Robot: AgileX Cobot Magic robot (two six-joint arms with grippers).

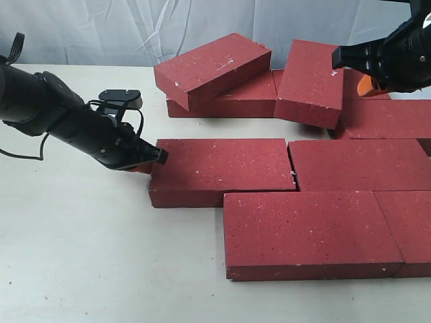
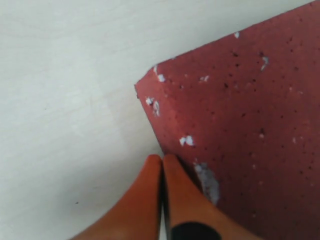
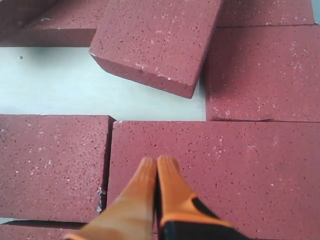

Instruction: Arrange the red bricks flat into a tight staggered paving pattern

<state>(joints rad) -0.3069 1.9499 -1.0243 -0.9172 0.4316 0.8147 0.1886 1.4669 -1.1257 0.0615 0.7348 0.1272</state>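
Several red bricks lie on the table. Two form the front row and two the row behind, offset sideways. At the back, one brick leans on a flat one, and another rests tilted beside a flat brick. My left gripper is shut and empty, its tips against the left end of the middle-row brick. My right gripper is shut and empty, held above the right middle-row brick, facing the tilted brick.
A narrow dark gap separates the two middle-row bricks. A strip of bare table lies between that row and the back bricks. Pale tabletop spreads to the left and front. A white curtain hangs behind.
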